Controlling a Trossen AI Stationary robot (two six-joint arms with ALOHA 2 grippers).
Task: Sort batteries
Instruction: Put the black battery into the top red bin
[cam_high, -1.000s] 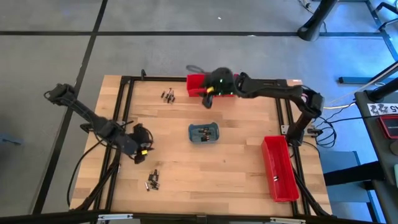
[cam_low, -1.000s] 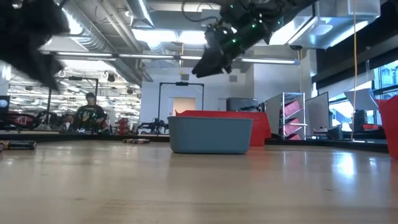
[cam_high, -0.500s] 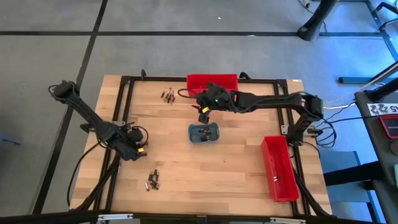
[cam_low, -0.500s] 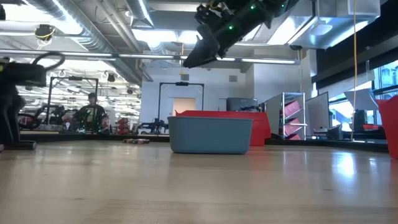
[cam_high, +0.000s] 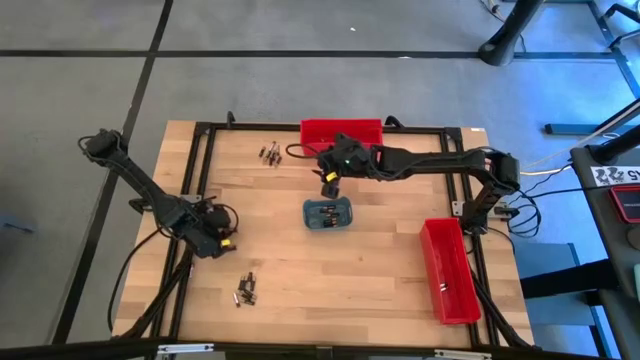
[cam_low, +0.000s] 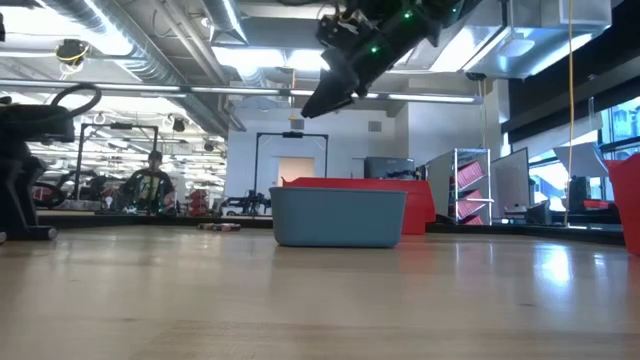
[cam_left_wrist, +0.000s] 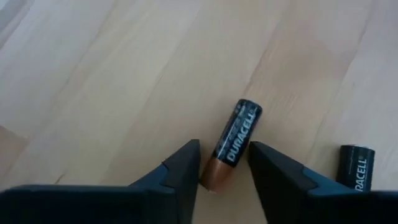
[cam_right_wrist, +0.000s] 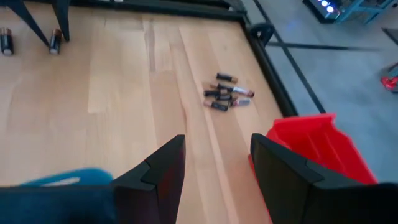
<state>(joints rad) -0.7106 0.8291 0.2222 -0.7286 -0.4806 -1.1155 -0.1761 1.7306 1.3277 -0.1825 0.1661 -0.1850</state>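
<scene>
Left wrist view showed the left gripper (cam_left_wrist: 224, 167) spread, its fingers either side of a black-and-copper battery (cam_left_wrist: 234, 145) marked DURACELL lying on the table (cam_left_wrist: 93, 74); a second DURACELL cell (cam_left_wrist: 357, 167) lay just beside. The right gripper (cam_right_wrist: 216, 158) was spread and empty above the grey-blue tray (cam_high: 328, 213).

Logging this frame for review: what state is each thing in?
Left claw: low over the table, fingers open astride a lying Duracell battery.
Right claw: open, empty, raised near the blue tray.
Blue tray: holds batteries.
Far red bin: contents unclear.
Right red bin: holds one small item.
</scene>
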